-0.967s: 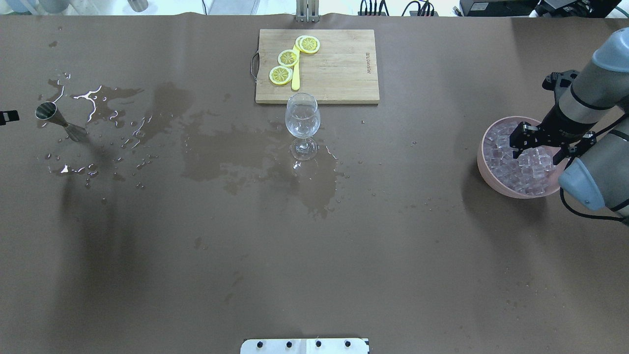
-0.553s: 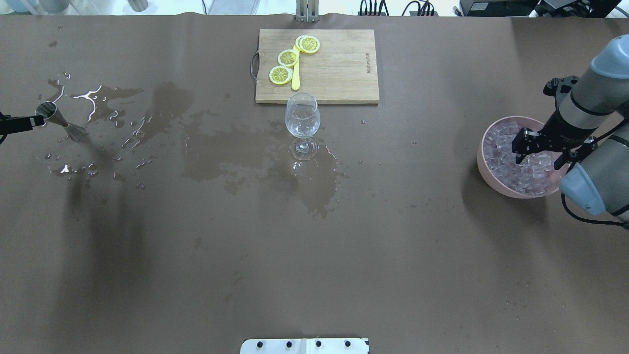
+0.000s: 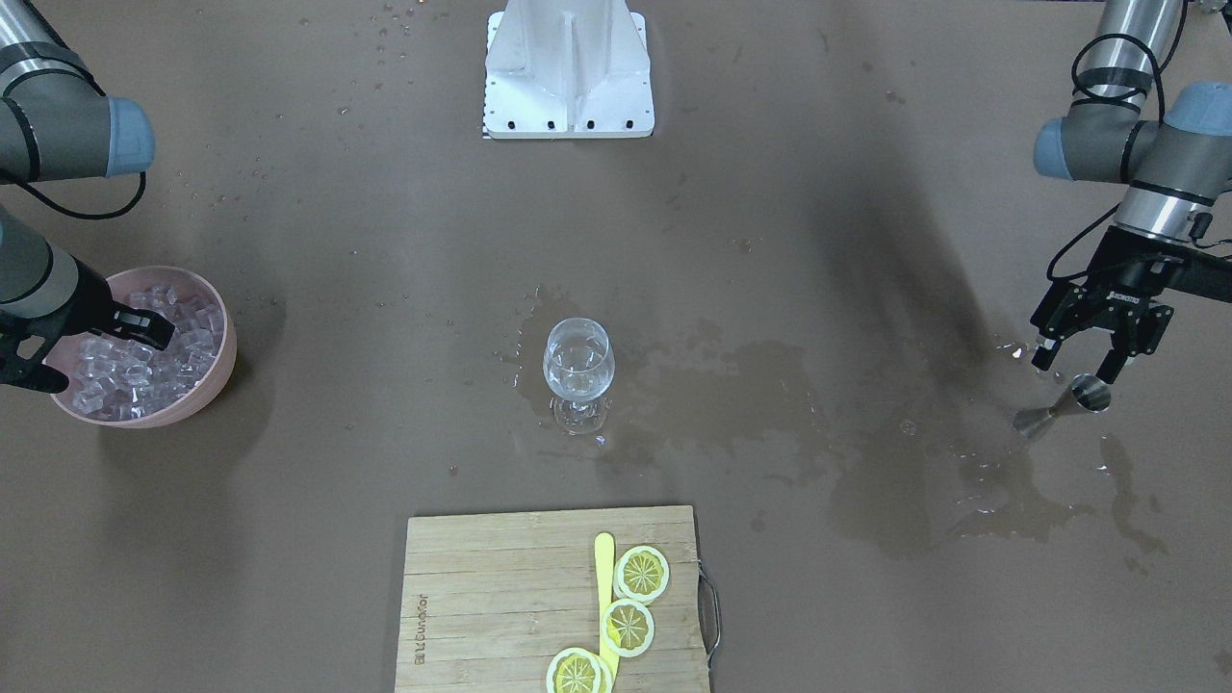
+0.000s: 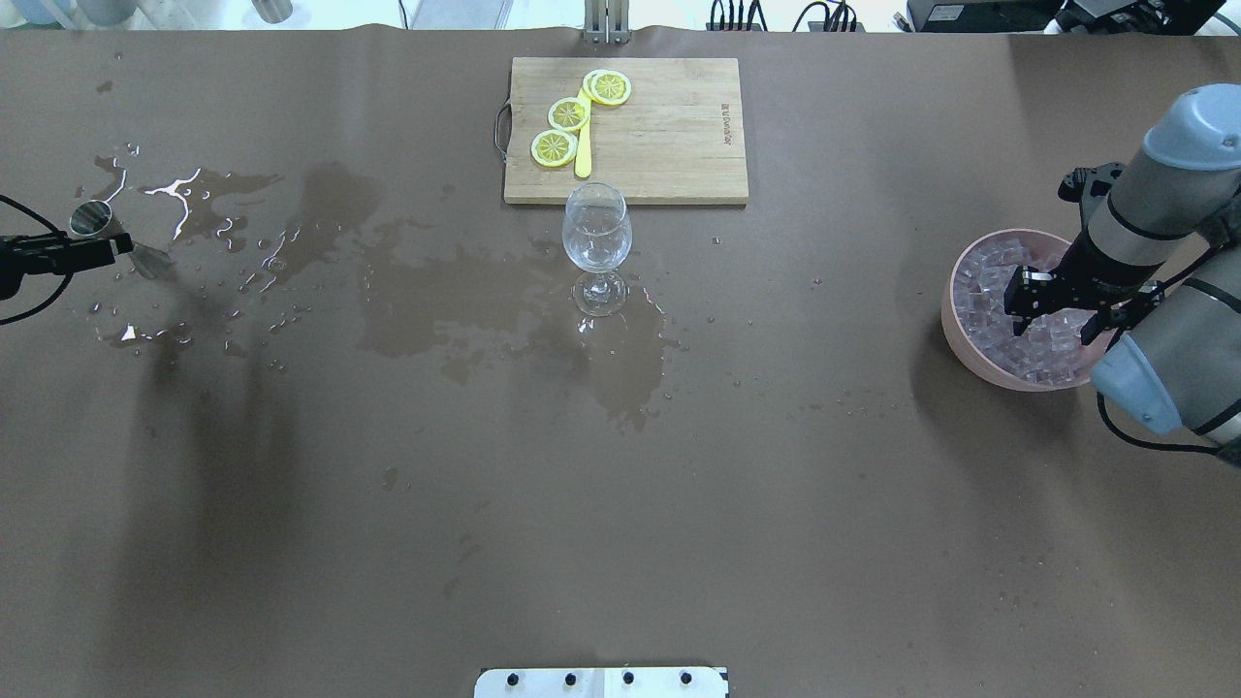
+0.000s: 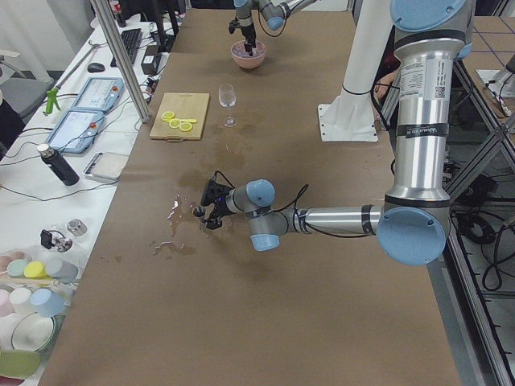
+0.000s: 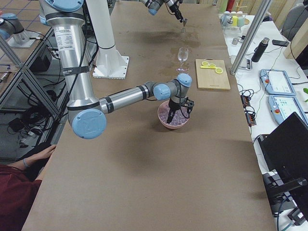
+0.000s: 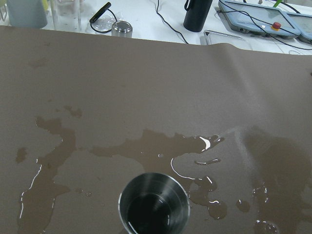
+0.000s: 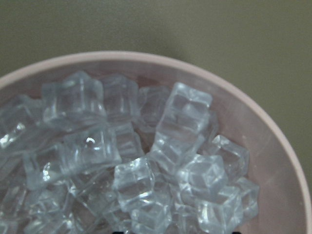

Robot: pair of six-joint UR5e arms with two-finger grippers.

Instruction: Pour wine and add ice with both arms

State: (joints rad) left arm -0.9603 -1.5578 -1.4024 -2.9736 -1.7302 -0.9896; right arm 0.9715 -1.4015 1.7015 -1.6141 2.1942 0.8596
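A steel jigger stands at the table's left end among puddles. It shows from above in the left wrist view, with a little liquid inside that may be the wine. My left gripper is open just above it, fingers either side of its rim. A stemmed glass stands mid-table; I cannot tell if it holds liquid. A pink bowl at the right holds the ice. My right gripper is open, fingers just above the cubes.
A wooden cutting board with lemon slices and a yellow knife lies behind the glass. Spilled liquid wets the table from the jigger to the glass. The white base bracket is at the robot's edge.
My left gripper has come in from the table's left edge to the jigger. My right gripper has sunk a little lower into the ice bowl.
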